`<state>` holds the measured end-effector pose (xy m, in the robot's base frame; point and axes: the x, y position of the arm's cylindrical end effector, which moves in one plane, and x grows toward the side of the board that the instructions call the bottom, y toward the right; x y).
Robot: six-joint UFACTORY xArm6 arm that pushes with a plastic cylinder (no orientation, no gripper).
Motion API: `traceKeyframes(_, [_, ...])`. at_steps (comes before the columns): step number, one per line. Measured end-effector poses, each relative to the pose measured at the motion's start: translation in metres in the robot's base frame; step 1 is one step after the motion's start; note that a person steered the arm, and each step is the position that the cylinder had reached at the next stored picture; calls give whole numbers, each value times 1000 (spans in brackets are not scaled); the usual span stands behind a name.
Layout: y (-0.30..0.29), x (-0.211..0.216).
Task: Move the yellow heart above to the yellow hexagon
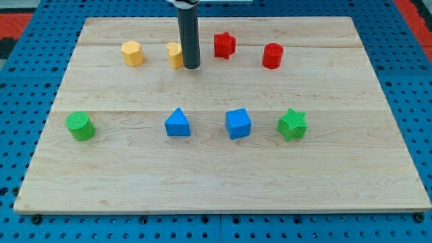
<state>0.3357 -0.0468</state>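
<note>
The rod's tool end [192,67] presses the right flank of the yellow heart [175,55], a light, rigid block sliding easily toward the yellow hexagon [132,53].

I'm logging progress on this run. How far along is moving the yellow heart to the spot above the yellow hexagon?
Done: my tip has reached the yellow heart-shaped block and stands against its right side, partly hiding it. In hand: the push itself; the heart sits level with the yellow hexagon block, to its right, with a gap between them. Left: bringing the heart onto the narrow strip of wooden board toward the view's top, above the hexagon.
</note>
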Motion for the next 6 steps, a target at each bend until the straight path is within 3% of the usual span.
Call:
traceKeyframes(1, [21, 0])
traceKeyframes(2, [-45, -30])
traceKeyframes(3, [-66, -60])
traceKeyframes(5, [-87, -42])
traceKeyframes(6, [-77, -11])
